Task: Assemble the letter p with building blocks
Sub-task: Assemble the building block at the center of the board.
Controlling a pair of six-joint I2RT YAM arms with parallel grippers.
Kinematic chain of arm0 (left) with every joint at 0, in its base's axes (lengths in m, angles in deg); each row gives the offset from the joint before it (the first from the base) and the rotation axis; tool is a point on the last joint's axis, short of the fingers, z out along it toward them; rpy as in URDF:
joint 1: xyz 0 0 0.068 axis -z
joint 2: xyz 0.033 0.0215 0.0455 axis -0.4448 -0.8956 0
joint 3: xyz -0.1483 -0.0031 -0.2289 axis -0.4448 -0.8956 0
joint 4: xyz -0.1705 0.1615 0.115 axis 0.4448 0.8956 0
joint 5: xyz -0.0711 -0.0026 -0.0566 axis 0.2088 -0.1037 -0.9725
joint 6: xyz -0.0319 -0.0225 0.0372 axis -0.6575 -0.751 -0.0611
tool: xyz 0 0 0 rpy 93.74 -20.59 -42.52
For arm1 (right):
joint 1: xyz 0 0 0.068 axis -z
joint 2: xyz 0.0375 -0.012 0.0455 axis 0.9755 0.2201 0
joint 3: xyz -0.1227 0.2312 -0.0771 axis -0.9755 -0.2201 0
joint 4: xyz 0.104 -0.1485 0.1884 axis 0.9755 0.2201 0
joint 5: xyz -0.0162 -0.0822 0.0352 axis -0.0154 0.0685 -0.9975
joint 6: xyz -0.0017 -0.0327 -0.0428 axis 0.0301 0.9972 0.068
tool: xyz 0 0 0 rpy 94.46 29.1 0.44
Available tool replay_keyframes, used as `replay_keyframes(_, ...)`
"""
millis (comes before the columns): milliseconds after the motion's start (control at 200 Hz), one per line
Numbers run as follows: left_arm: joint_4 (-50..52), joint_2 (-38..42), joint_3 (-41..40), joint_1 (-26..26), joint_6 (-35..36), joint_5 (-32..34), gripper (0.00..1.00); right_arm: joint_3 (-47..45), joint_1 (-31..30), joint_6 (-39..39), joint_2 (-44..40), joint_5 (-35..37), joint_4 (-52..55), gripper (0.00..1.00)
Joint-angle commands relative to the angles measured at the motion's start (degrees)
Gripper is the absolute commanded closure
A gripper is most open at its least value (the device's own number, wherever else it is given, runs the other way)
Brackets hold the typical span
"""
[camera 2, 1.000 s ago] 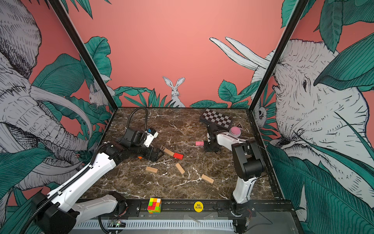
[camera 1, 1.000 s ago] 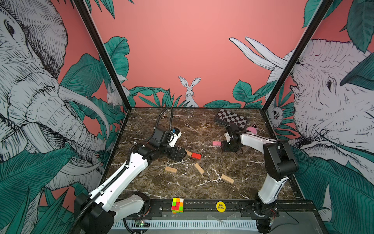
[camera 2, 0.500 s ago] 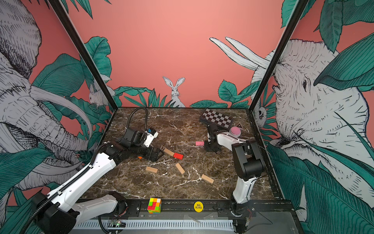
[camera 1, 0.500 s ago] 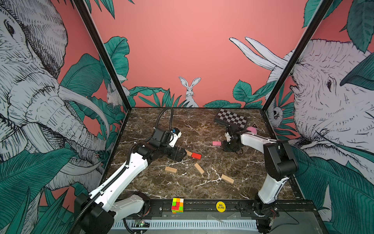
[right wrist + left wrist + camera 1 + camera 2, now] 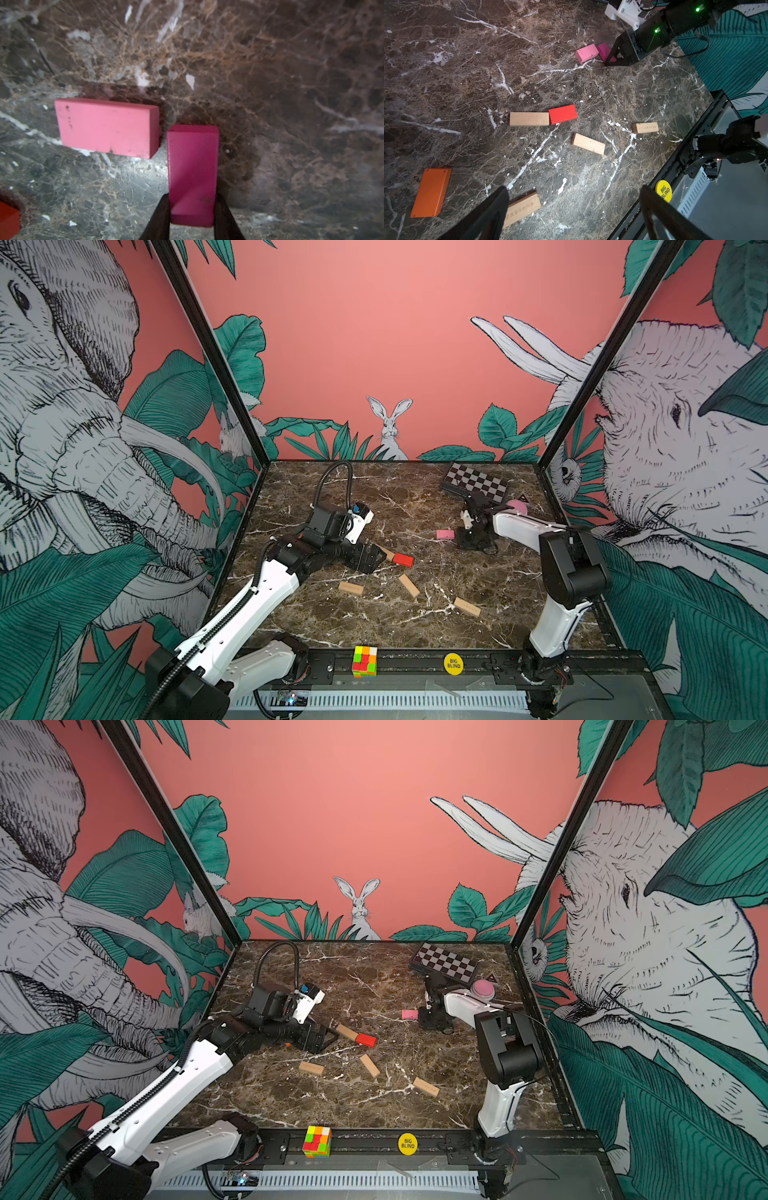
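The right gripper [image 5: 192, 197] pinches the magenta block [image 5: 192, 166] beside the pink block [image 5: 106, 126], while the left gripper [image 5: 573, 190] hangs spread; next it probably needs nudging against the pink block and letting go.

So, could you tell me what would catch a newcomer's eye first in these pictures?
Probably the jungle mural around the cell, with its white rabbit at the back. On the marble table, the right gripper grips a magenta block beside a pink block, toward the far right. Mid-table, a red block lies end to end with a tan block.
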Motion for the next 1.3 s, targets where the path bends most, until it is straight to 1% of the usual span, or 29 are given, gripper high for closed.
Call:
replay_keyframes(0, 0.76, 0.40, 0.14, 0.03, 0.51, -0.38, 0.01, 1.26, -0.60, -0.21, 1.51, 0.07, 1.86, 0.77)
replay_keyframes(420, 0.61, 0.83, -0.03, -0.01, 0.34, -0.50, 0.00, 2.46, -1.51, -2.16, 2.82, 0.32, 2.67, 0.77)
replay_keyframes(710, 0.68, 1.10, -0.22, 0.03, 0.34, -0.35, 0.00, 3.15, -1.78, -3.48, 3.58, 1.90, 3.56, 0.76)
replay_keyframes(1295, 0.79, 1.09, -0.18, 0.02, 0.43, 0.15, 0.01, 3.64, -1.94, -3.02, 4.28, 2.73, 4.30, 0.75)
